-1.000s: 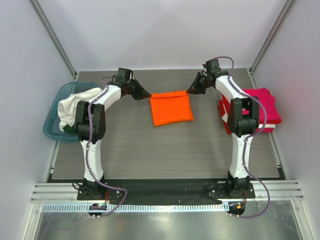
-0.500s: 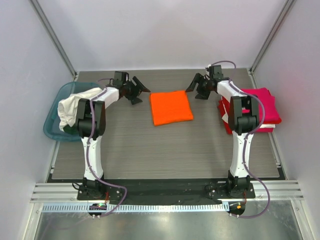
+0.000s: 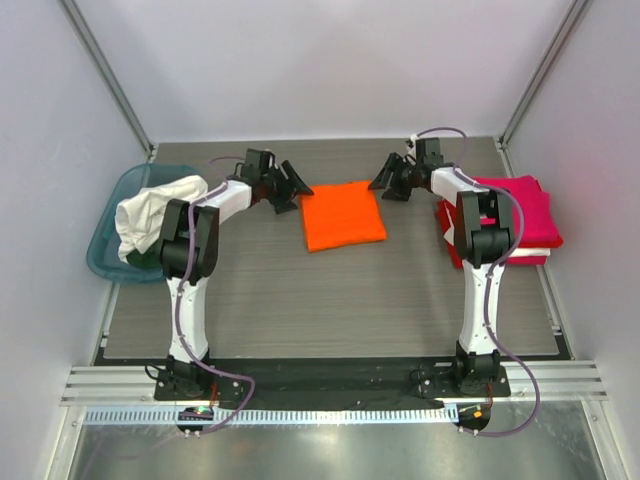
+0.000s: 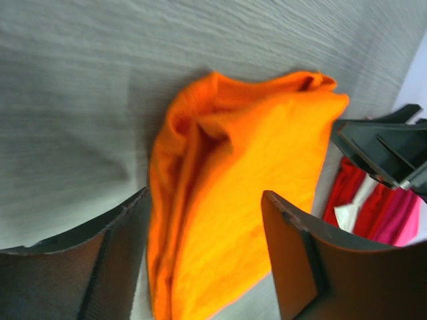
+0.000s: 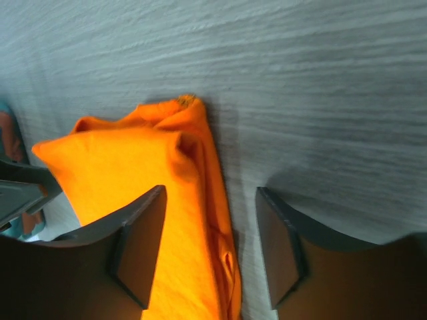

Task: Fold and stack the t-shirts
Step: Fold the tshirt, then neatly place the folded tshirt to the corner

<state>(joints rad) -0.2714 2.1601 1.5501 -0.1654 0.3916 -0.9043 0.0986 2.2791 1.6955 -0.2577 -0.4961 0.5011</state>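
orange t-shirt (image 3: 343, 215), folded into a rough square, is pictured lying flat toward the far middle of the grey wood-grain table (image 3: 330, 300), flanked by the two arms. the left gripper (image 3: 297, 187) is held just beside the shirt's far left corner, its jaws spread apart and nothing clasped between them. in the left wrist view the bunched, folded edge of the cloth is framed between the two dark fingers (image 4: 100, 267) and is seen resting on the table. the right gripper (image 3: 383, 180) is positioned at the shirt's far right corner and is likewise released; its fingers (image 5: 137, 247) are parted, and the layered edge of the shirt is shown below and between them. whether any fingertip is touching the cloth cannot be told. a stack of folded magenta-red t-shirts (image 3: 525, 215) is set at the right edge of the table, well apart from the orange one, and a sliver of white is shown among its layers. at the left edge, a white t-shirt (image 3: 150, 210) is draped over the rim of a teal tub (image 3: 100, 255).
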